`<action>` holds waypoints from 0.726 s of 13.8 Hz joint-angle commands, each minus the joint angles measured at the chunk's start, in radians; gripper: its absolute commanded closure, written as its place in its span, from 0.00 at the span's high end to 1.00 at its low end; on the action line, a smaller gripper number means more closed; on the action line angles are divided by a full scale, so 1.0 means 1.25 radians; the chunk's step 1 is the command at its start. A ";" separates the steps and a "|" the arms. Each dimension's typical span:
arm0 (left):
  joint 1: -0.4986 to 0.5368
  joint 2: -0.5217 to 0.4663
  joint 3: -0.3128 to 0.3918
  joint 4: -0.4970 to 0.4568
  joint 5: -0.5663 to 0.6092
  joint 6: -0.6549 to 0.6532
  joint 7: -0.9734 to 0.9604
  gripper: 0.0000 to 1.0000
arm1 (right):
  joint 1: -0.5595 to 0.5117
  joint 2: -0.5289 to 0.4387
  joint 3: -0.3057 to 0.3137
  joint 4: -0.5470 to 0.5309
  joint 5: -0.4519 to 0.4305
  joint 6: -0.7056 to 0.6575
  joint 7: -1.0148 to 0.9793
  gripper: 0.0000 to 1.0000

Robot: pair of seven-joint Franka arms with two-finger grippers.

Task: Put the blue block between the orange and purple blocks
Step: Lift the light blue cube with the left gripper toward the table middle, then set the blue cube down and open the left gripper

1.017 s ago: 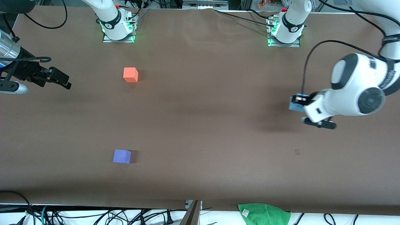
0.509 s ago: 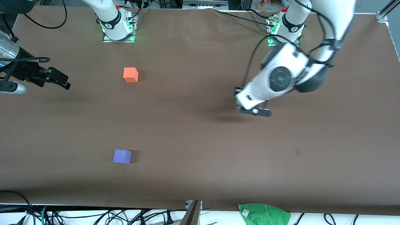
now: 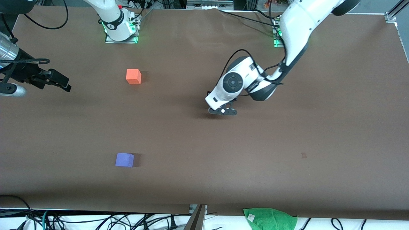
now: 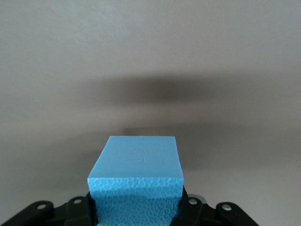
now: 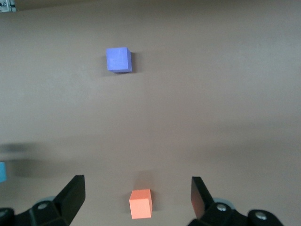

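Observation:
My left gripper point(image 3: 222, 111) hangs low over the middle of the table, shut on the light blue block point(image 4: 138, 160). The block fills the space between the jaws in the left wrist view; in the front view the wrist hides it. A sliver of it shows in the right wrist view point(image 5: 2, 172). The orange block point(image 3: 133, 76) sits on the table toward the right arm's end, near the bases. The purple block point(image 3: 124, 160) sits nearer the front camera, in line with it. My right gripper point(image 3: 60, 83) waits open and empty at the right arm's end, with the orange block point(image 5: 140, 203) seen between its jaws.
The brown table point(image 3: 204, 143) has a small dark mark point(image 3: 304, 155) toward the left arm's end. A green cloth point(image 3: 270, 218) lies at the near edge. The arm bases point(image 3: 119, 28) stand at the top with cables around them.
My left arm has swung from the left arm's end toward the table's middle, carrying the blue block. The right arm has hardly moved. Both blocks on the table stay put.

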 commanded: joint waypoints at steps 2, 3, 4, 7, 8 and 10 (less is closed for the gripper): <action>-0.084 0.028 0.076 0.022 0.029 0.034 -0.064 0.45 | 0.001 0.013 0.003 0.014 -0.007 0.027 -0.008 0.99; -0.091 0.027 0.081 0.022 0.030 0.032 -0.066 0.54 | 0.000 0.019 0.003 0.014 -0.008 0.026 -0.009 0.99; -0.089 0.024 0.082 0.022 0.030 0.032 -0.066 1.00 | -0.004 0.025 0.003 0.014 -0.008 0.024 -0.011 0.99; -0.088 0.010 0.080 0.022 0.029 0.025 -0.066 1.00 | -0.002 0.061 0.002 0.008 -0.009 0.017 -0.008 0.99; -0.088 0.000 0.077 0.022 0.029 0.020 -0.066 1.00 | 0.002 0.070 0.003 0.008 -0.009 0.016 -0.009 0.99; -0.088 -0.053 0.073 0.023 0.022 -0.046 -0.063 1.00 | 0.006 0.080 0.004 0.006 -0.009 -0.009 -0.019 0.99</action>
